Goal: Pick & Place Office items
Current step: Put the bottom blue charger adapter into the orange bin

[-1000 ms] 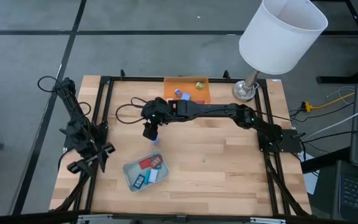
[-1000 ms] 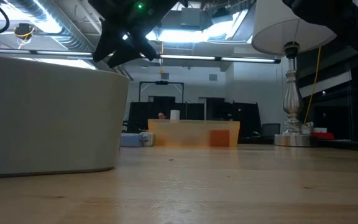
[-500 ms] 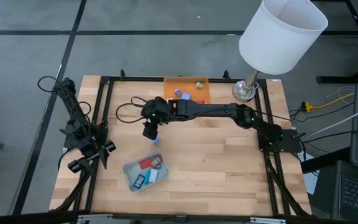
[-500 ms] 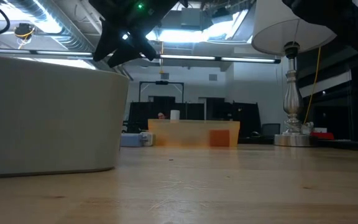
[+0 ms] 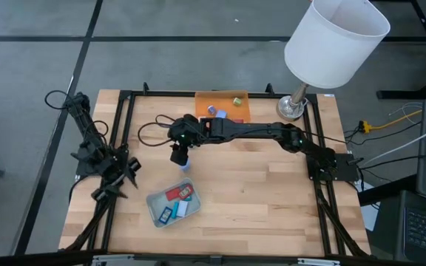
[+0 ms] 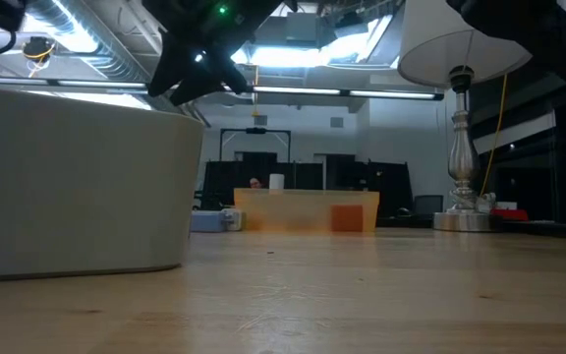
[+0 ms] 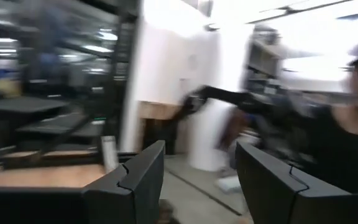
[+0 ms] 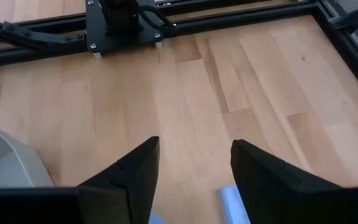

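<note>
Overhead, the right hand [image 5: 179, 156] hovers mid-surface, fingers apart and empty (wrist view shows a blue piece [image 8: 232, 203] below); left hand [image 5: 117, 181], open, sits at the edge.

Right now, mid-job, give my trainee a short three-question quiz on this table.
1. True or false: the right gripper hovers between the orange tray and the grey-green tray.
2. Which tray holds a red flat rectangle? A) the orange tray B) the grey-green tray
3. Where is the left gripper?

Key:
1. True. It hangs open over the bare wood, with a small pale blue piece lying just under its fingers.
2. B.
3. At the table's left edge, over the frame rail, away from both trays, open and empty.
</note>
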You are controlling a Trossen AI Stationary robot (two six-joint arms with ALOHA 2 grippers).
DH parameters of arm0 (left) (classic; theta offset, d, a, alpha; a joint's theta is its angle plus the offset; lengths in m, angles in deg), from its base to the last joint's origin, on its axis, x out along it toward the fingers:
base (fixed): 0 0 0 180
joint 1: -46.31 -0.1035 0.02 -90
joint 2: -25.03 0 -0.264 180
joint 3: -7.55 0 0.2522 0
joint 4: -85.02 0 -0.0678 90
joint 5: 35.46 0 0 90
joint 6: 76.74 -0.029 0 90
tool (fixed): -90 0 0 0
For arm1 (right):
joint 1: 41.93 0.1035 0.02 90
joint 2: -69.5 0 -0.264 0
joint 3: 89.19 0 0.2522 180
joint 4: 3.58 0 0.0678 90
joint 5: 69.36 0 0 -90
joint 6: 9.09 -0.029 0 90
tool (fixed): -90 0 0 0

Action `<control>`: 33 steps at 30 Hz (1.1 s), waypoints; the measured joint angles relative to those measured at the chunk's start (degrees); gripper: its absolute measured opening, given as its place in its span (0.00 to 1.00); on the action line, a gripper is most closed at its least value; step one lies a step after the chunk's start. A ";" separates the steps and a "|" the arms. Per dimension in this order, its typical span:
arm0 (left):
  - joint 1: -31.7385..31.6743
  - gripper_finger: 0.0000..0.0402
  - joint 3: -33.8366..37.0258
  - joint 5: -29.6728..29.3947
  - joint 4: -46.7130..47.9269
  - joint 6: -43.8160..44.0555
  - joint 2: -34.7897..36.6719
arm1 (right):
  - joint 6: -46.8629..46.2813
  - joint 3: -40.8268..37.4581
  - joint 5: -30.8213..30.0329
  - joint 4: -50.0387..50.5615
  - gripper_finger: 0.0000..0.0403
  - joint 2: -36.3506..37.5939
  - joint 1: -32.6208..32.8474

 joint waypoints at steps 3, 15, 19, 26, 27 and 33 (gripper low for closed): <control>-0.06 0.47 0.00 -11.23 0.06 0.39 0.00 | 2.15 0.00 0.01 -0.88 0.49 0.00 0.02; -2.36 0.50 -1.37 -40.22 20.22 5.91 0.02 | 16.02 0.17 -1.61 -9.87 0.49 13.34 2.44; -9.43 0.50 -6.90 -36.54 43.52 20.23 -0.31 | 19.14 0.15 -5.79 -8.47 0.49 20.19 6.19; -27.34 0.50 -13.70 -20.61 53.00 26.56 -10.27 | 20.23 0.13 -26.97 2.66 0.49 28.65 13.11; -29.75 0.50 -14.24 -18.39 52.20 26.21 -12.96 | 19.37 0.13 -28.70 3.84 0.49 29.32 13.99; -38.64 0.50 -16.27 -10.83 42.92 27.63 -30.93 | 16.75 0.11 -32.96 10.25 0.49 30.93 16.34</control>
